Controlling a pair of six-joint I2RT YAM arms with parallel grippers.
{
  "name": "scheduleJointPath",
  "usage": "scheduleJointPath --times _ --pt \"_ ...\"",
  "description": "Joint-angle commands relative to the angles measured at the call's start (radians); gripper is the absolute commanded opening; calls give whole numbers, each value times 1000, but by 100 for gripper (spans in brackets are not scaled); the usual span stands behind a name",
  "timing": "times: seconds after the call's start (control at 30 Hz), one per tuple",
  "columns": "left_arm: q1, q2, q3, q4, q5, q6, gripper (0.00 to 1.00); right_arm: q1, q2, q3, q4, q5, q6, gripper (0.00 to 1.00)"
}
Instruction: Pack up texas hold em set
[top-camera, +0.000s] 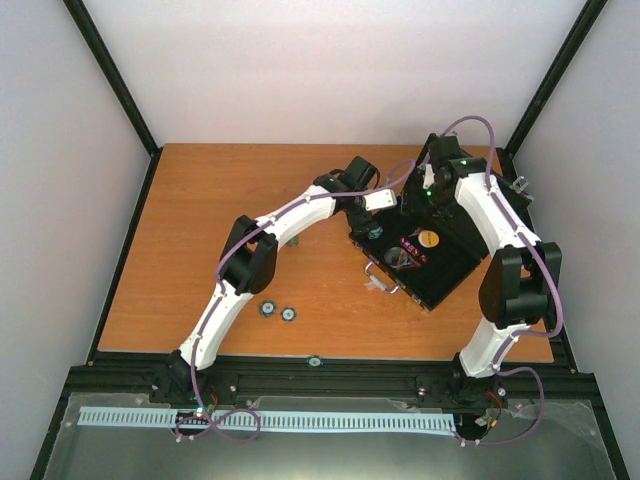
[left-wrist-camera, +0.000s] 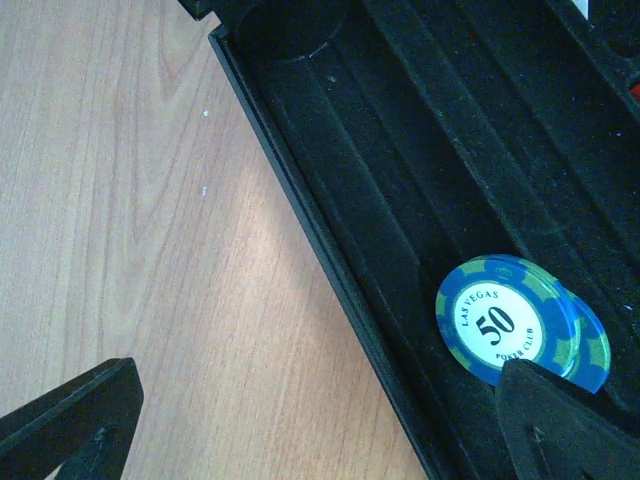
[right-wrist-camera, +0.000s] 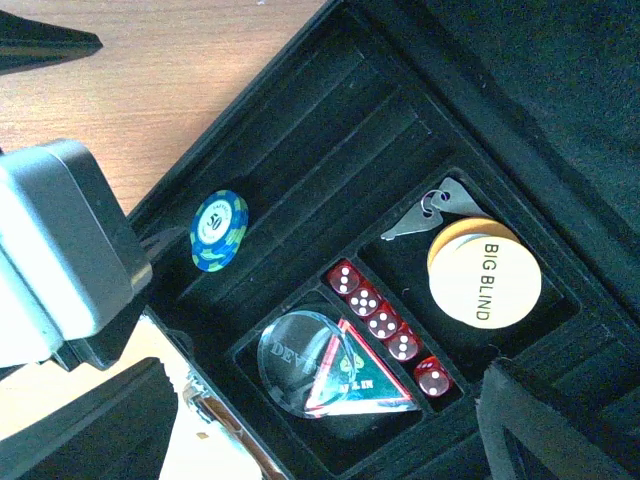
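The black case (top-camera: 441, 279) lies open on the wooden table (top-camera: 220, 190), at about 3 o'clock from the table's middle, with its silver handle (top-camera: 381, 276) on the edge facing 7 o'clock. Both arms reach over it.

The left gripper (left-wrist-camera: 318, 370) is spread wide and holds nothing. One finger hangs over bare wood. The other is inside the case at the 5 o'clock edge of the blue 50 chips (left-wrist-camera: 505, 325), which overlap one another in a felt groove. Whether that finger touches them cannot be told.

The right gripper (right-wrist-camera: 325, 400) is also well apart and empty, above the case's small compartments. In its view five red dice (right-wrist-camera: 388, 328) sit in a diagonal row. The cream Big Blind disc (right-wrist-camera: 486, 273) lies at 2 o'clock from them in the next compartment, with small silver keys (right-wrist-camera: 424, 213) just beside it at 11 o'clock. A clear dealer button (right-wrist-camera: 290, 352) rests at 8 o'clock from the dice, overlapping a red triangular piece (right-wrist-camera: 365, 385).

Two loose chips (top-camera: 268, 308) lie side by side on the table, well apart from the case, at 7 o'clock from the table's middle.
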Motion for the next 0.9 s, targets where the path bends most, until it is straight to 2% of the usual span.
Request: scheduleJointPath --times 0.0,0.3,0.47,0.53,0.73,0.8,0.87 --pt "9 -53 43 22 4 -43 100 -11 -41 -19 -4 -7 -6 83" --pt "48 -108 97 11 -43 -138 100 -11 -88 -75 5 -34 -9 83" --pt "112 -150 60 24 -84 -269 100 -11 -91 -104 31 -151 -27 78" --pt "143 -169 42 17 -122 -333 100 -9 -71 -100 41 -202 -29 71" --pt "225 -314 -120 47 -153 -463 100 21 -2 -59 102 -282 -12 29" --pt "246 -369 -182 67 -147 -476 100 43 39 -24 117 -286 -5 22" --pt "263 -416 -234 83 -147 -475 100 74 83 10 123 -283 1 19"
